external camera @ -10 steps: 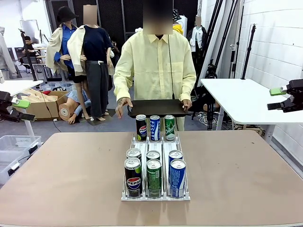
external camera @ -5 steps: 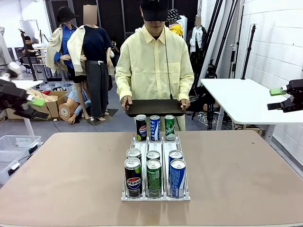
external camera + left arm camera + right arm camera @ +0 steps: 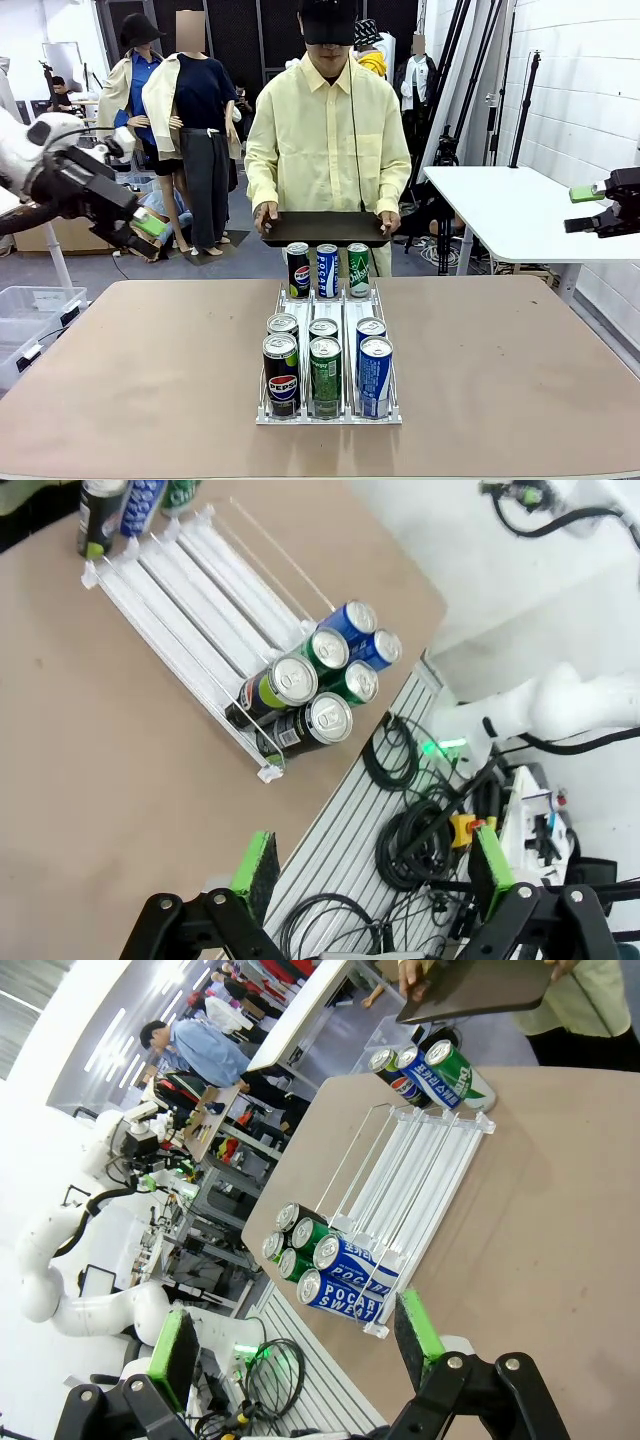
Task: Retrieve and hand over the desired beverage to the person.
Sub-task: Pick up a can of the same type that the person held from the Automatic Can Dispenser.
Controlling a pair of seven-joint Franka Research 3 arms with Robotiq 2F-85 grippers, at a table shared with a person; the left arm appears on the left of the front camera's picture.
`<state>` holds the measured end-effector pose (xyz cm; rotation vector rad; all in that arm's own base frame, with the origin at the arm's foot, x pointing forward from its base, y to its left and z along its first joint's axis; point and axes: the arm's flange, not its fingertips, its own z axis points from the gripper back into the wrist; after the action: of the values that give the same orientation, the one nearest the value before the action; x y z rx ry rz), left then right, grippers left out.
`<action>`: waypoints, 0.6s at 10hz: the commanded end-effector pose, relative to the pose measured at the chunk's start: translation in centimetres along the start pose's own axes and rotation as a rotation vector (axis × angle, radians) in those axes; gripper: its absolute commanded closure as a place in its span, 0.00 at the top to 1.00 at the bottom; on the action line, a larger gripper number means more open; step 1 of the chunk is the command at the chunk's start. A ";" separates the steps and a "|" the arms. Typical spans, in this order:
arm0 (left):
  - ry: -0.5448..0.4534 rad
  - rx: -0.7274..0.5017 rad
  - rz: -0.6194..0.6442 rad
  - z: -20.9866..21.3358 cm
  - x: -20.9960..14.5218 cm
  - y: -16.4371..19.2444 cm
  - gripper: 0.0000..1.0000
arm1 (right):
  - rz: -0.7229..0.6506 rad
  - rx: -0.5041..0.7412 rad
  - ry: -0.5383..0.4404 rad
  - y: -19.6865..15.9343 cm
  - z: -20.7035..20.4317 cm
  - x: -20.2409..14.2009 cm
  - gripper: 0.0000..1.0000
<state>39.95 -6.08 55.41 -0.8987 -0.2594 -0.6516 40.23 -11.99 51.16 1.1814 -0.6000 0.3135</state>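
cans (image 3: 323,362) stand six together at the rack's (image 3: 345,305) near end, three more at its far end. left gripper (image 3: 150,230) and right gripper (image 3: 582,208) hang spread, off to either side. approach a front-row can squarely, once the person (image 3: 325,130) behind, holding a tray (image 3: 325,228), shows which.

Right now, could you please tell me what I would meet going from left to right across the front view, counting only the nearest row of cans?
Black, green-padded left gripper → black Pepsi can → green can → blue can → black, green-padded right gripper.
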 end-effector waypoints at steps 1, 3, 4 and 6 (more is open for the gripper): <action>0.090 0.108 0.029 -2.4 1.5 -1.7 1.00 | 0.007 0.002 0.000 0.0 -0.1 -0.2 1.00; 0.134 0.191 0.040 -5.6 2.6 -3.1 1.00 | 0.007 0.002 0.000 0.0 -0.1 -0.2 1.00; 0.153 0.225 0.051 -6.9 2.9 -3.8 1.00 | 0.007 0.002 0.000 0.0 -0.1 -0.2 1.00; 0.184 0.276 0.045 -9.0 3.3 -5.4 1.00 | 0.007 0.002 0.000 0.0 -0.1 -0.2 1.00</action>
<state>38.88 -16.40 54.97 -0.6224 -0.1673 -0.6540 40.22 -12.00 51.16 1.1814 -0.6001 0.3133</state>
